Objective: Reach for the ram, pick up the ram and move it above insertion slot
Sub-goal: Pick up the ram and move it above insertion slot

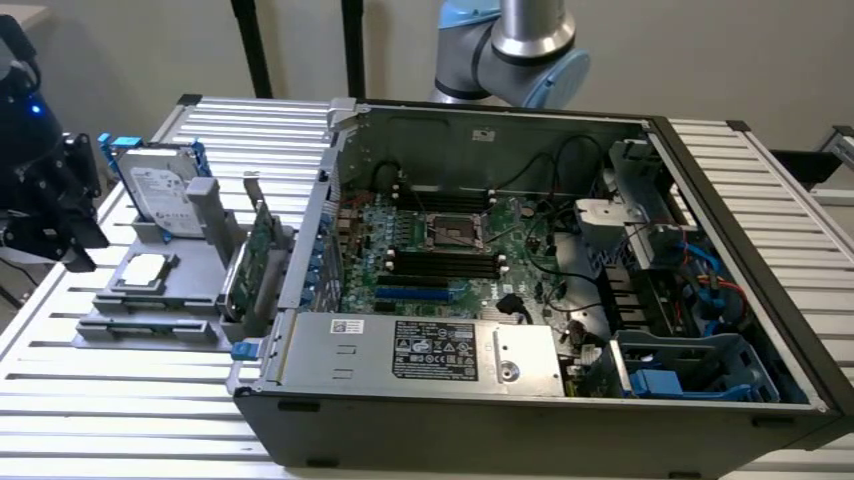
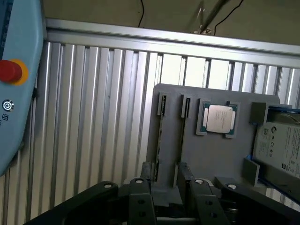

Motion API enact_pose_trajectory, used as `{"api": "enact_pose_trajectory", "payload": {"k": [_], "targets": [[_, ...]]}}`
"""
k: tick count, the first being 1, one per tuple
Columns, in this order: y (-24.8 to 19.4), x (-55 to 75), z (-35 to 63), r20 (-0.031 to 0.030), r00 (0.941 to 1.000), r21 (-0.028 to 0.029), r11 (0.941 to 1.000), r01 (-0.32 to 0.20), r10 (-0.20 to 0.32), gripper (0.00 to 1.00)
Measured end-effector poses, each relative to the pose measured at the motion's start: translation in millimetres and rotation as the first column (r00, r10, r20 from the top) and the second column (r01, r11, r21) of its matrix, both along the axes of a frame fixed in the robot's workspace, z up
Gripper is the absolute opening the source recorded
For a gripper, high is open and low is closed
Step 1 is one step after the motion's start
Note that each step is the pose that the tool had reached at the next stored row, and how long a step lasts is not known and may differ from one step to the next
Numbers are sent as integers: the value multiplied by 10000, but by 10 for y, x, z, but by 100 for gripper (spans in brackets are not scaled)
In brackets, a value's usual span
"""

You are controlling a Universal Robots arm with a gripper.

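— Where are we finding the ram?

— We are seeing the ram (image 2: 160,140) standing on edge in a narrow groove of the grey holder (image 2: 211,159). It is sitting in the groove farther from the processor chip (image 2: 218,118). The hard drive (image 2: 281,145) is lying beyond the chip.

— And how is the gripper looking?

— In the wrist view the gripper (image 2: 164,176) is hovering over the near end of the holder. Its fingers (image 2: 182,172) are standing apart, and a strip of bare holder is showing between them. They are gripping nothing. One end of the ram is running behind one finger, and we cannot tell whether the two are touching.

— What are we getting from the exterior view?

— There the gripper (image 1: 54,215) is hanging at the exterior view's left edge, above the ribbed worktop (image 1: 120,400). It is just beside the holder (image 1: 187,265), which is carrying the hard drive (image 1: 158,195) and an upright green card (image 1: 254,270).

— And the computer?

— The open case (image 1: 534,425) is lying to the exterior view's right of the holder. We are seeing long dark slots (image 1: 443,264) on its board, well apart from the gripper.
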State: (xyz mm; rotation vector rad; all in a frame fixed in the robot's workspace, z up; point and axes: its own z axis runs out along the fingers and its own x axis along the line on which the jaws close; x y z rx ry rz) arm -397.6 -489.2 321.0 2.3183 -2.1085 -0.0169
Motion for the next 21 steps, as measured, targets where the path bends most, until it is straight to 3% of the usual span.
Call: {"api": "enact_pose_trajectory", "payload": {"k": [4,21], "targets": [[-26,15,-73,0,10000,6,10000,13,-13,36],[-28,42,-382,0,10000,8,10000,62,-62,36]]}}
